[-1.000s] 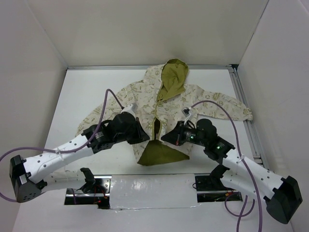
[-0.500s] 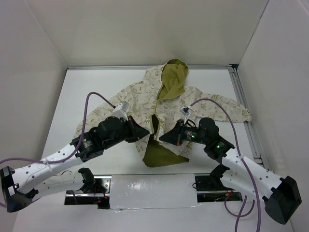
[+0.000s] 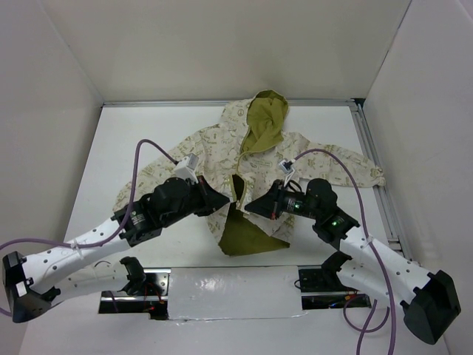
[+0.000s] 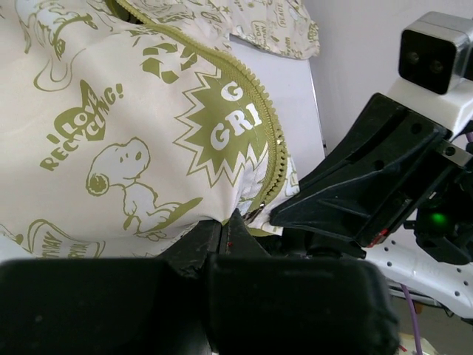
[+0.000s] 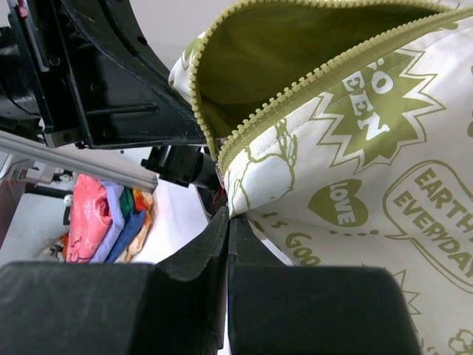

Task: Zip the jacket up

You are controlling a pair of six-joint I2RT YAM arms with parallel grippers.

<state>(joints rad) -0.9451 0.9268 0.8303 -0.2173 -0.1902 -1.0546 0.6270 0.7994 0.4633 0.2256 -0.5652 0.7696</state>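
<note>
The jacket (image 3: 259, 159) is lying face up in the middle of the table (image 3: 133, 140), its hood (image 3: 266, 115) pointing to the top of the frame. Its front is gaping below the chest, so the green lining (image 3: 247, 233) is showing at lower centre. Both arms are meeting there. The left gripper (image 3: 222, 201) is pinching the hem corner of the left-hand front panel, jaws together on the cloth just below the zipper (image 4: 277, 148) teeth. The right gripper (image 3: 251, 205) is likewise clamping the bottom corner of the other panel, right beside its row of teeth. The two grippers are standing close, tip towards tip, with the open lower edges between them. The step in hand appears to be bringing the two zipper ends together at the hem, and nothing is joined yet. The next move is probably calling for fine alignment: lining the bottom ends of the two tooth rows up, keeping the cloth taut, and seating one end in the slider. The slider itself is not showing clearly in any view.
</note>
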